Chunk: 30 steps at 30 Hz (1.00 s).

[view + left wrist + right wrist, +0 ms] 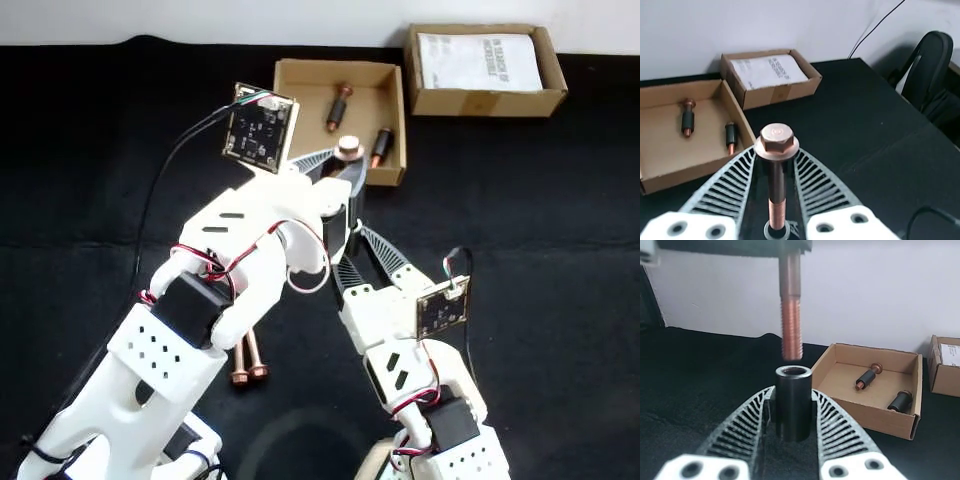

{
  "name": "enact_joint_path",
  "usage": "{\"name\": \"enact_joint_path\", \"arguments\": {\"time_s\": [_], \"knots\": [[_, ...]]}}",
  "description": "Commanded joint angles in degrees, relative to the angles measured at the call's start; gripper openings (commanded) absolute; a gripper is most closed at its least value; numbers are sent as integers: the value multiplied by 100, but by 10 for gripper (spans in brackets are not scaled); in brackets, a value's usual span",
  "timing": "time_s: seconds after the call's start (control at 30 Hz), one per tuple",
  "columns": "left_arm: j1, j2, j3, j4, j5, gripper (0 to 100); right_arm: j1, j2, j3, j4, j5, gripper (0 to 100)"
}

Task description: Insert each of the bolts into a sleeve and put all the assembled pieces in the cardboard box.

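1. Left fingers point(735, 185): closed narrow on a copper bolt point(776, 185), gripped by the shank. Bolt vertical, hex head up, threaded end down.
2. Right fingers point(837, 425): clamped on a black sleeve point(793, 402), upright, bore facing up.
3. Bolt tip sits just above the sleeve mouth, roughly in line with it, not inside.
4. Both are held over the table point(540, 250), just in front of the cardboard box point(310, 100).
5. Cardboard box holds two assembled pieces point(339, 107), lying apart from each other.
6. Two spare bolts point(249, 358) lie side by side on the table, partly under the left arm.
7. Second box point(485, 102), beside the first, contains a printed sheet.
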Motion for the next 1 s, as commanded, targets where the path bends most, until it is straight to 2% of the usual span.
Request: {"name": "enact_joint_path", "arguments": {"time_s": [0.0, 0.5, 0.73, 0.83, 0.97], "knots": [[31, -40, 40, 26, 53, 8, -4, -136, 664, 4, -18, 6], [57, -171, 734, 53, 53, 8, 4, -136, 655, 4, -18, 6], [356, -1719, 1763, 62, 35, 8, 4, -136, 664, 4, -9, 6], [479, -2501, 2105, 114, 26, 10, 4, -136, 664, 4, 220, 6], [593, -3187, 2123, 967, 44, 12, 4, -136, 664, 4, 343, 6]]}}
